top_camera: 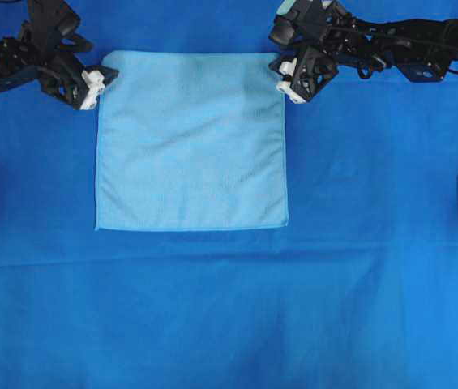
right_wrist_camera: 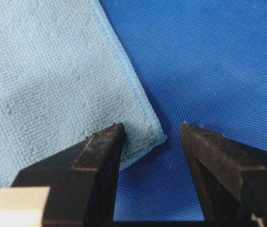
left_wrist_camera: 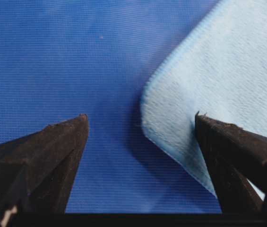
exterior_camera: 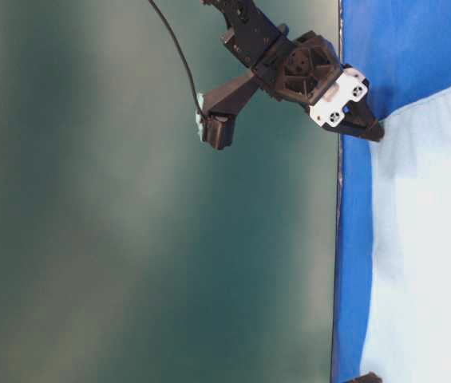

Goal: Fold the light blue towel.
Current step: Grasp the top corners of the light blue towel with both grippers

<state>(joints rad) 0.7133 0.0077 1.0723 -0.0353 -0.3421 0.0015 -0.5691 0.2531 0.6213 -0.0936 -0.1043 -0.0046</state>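
Both grippers — left (left_wrist_camera: 140, 118) and right (right_wrist_camera: 150, 125) — gape wide, holding nothing, each straddling a towel (top_camera: 192, 142) corner. Sink both evenly, then pinch hem — not the cloth (top_camera: 229, 316) beneath.

The overhead view looks straight down from well above, taking in the whole light blue towel (top_camera: 191, 141) on the royal-blue cloth (top_camera: 229, 308) covering the tabletop, with the left tool (top_camera: 104, 81) and right tool (top_camera: 284, 77) at its two far corners. The table-level view sits low at the tabletop's edge and is turned sideways, catching one tool (exterior_camera: 361, 120) close to a towel corner. Each wrist view looks along its own tool's fingers (left_wrist_camera: 53, 156) (right_wrist_camera: 95, 165), very near, at the corner just ahead, which the overhead view shares.
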